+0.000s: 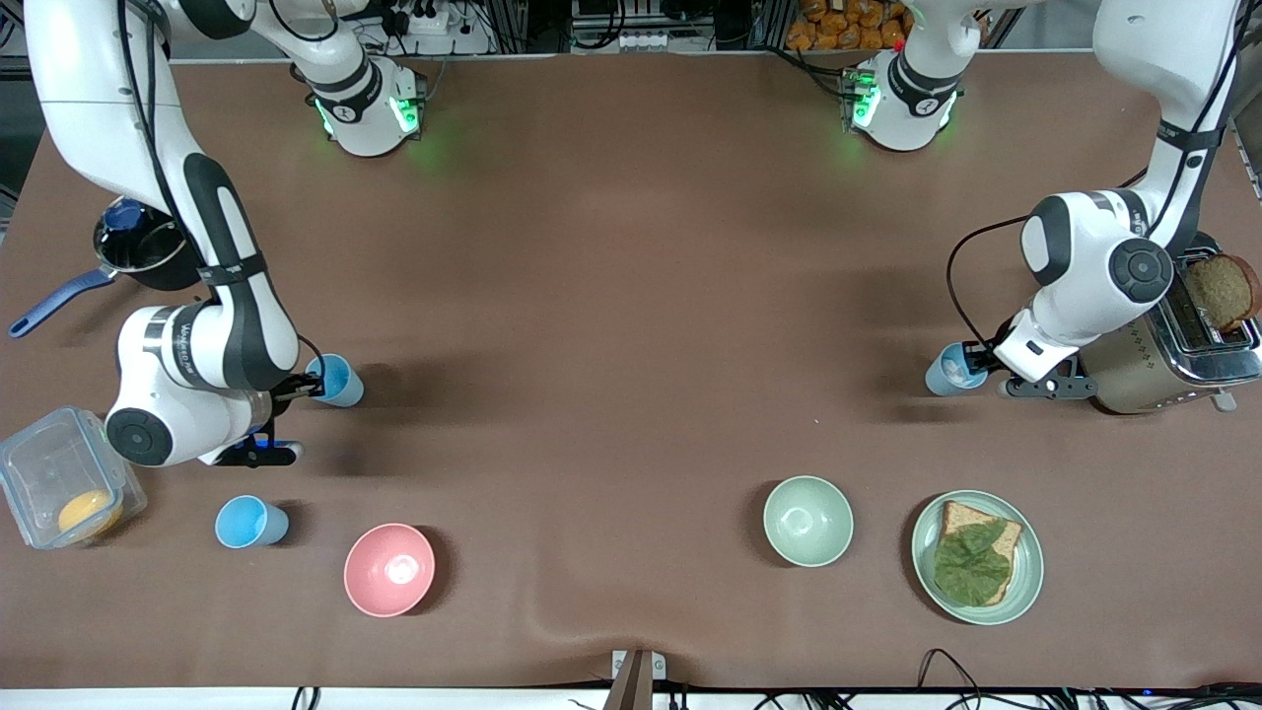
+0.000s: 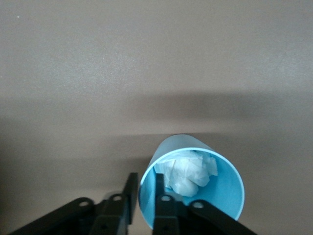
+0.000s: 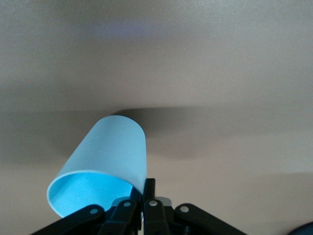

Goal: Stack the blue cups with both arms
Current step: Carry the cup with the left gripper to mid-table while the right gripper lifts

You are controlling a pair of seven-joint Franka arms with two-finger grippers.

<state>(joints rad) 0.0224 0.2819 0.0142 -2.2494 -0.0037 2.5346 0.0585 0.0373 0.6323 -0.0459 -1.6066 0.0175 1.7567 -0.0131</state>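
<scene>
left jaws (image 2: 143,193) closing on paper-stuffed pale cup (image 2: 193,183), right jaws (image 3: 145,193) clamping empty bright cup (image 3: 105,164)

We can't read any text w/ certainty. Right arm (image 1: 212,325) has small light lettering on its dark forearm band, too small to make out. Both arm bases show tiny marks by the green lights, illegible. Toaster (image 1: 1173,345), cups, bowls, plate: no legible labels or nos. Both wrist views: no print at all.
</scene>
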